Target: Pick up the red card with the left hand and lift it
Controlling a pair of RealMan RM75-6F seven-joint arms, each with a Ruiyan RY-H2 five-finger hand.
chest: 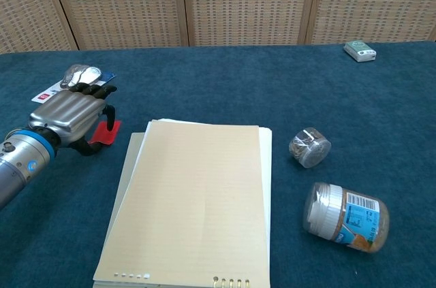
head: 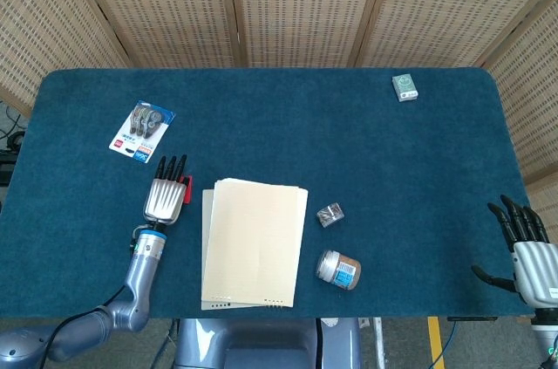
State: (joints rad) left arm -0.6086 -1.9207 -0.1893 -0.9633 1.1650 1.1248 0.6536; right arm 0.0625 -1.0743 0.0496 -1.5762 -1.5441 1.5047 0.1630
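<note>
Left hand point(chest: 68, 116) sits at the left of the chest view, palm down, its metal back toward the camera and its dark fingers point(chest: 95, 88) pointing to the right and lying fairly close together. It covers part of the red card point(chest: 107, 132), which lies flat on the blue table cloth point(chest: 225, 84) just left of the stack of paper point(chest: 197, 199). In the head view only a sliver of the card point(head: 186, 187) shows beside the hand point(head: 164, 195), left of centre. The thumb curls low under the palm next to the card's near edge, but whether it is pinching the card, or even touching it, cannot be told from either view.

The main risk, as I judge it, is that the card is thin and lies flat on soft cloth, so fingertips could slide over it and close on nothing, or push it along the cloth. A push to the right would drive it against or under the paper, where it would be harder to reach. If only a corner is caught, the card could pivot and drop as the hand rises. The blister pack point(head: 142, 130) in the upper left of the head view lies just beyond the fingertips and could be nudged if the hand reaches further up.

Right hand point(head: 526, 251) rests at the lower right edge of the head view with fingers spread, holding nothing, well apart from everything.
</note>
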